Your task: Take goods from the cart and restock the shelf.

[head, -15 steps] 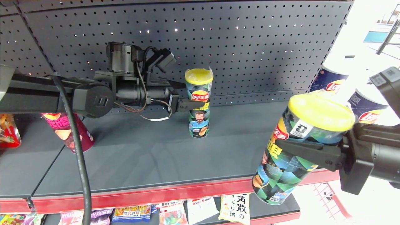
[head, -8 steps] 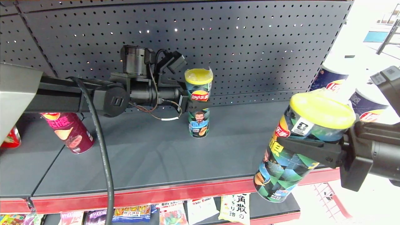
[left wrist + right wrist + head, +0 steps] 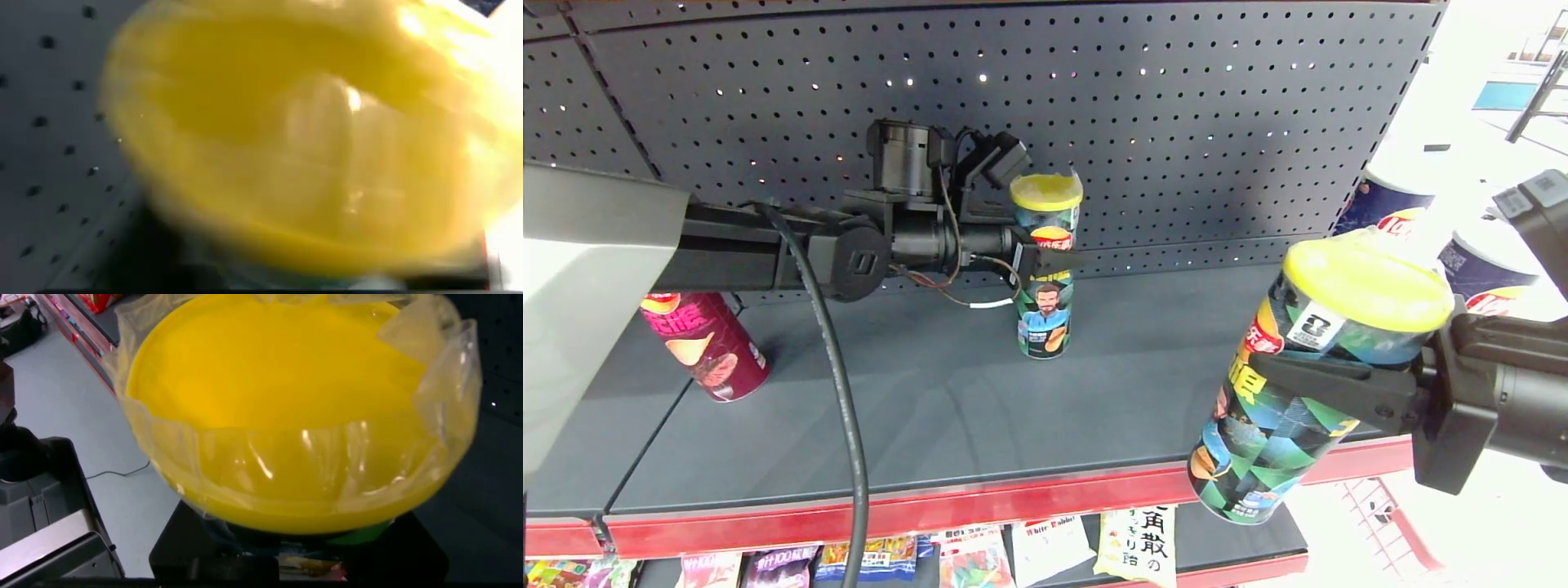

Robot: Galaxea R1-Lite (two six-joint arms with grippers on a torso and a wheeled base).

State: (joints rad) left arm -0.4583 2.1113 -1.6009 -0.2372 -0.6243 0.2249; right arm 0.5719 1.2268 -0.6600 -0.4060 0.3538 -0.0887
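A chips can with a yellow lid [image 3: 1045,310] stands upright on the dark shelf [image 3: 915,408], near the pegboard back. My left gripper [image 3: 1049,260] is closing on its upper half, coming in from the left. The left wrist view looks down on that yellow lid [image 3: 310,139]. A second, identical chips can [image 3: 1282,425] hangs tilted at the shelf's front right corner, with my right gripper [image 3: 1286,363] shut around its upper part. Its film-wrapped yellow lid [image 3: 286,392] sits close under the right wrist camera.
A maroon chips can [image 3: 707,347] leans on the shelf's left side. Blue chips cans [image 3: 1392,212] stand past the right end. The red front lip [image 3: 931,506] runs along the shelf edge, with snack bags [image 3: 1054,547] on the lower shelf. Open shelf floor lies between the cans.
My left arm has pushed farther right along the shelf, and the can between its fingers has shifted slightly right. The right gripper's can has barely moved.
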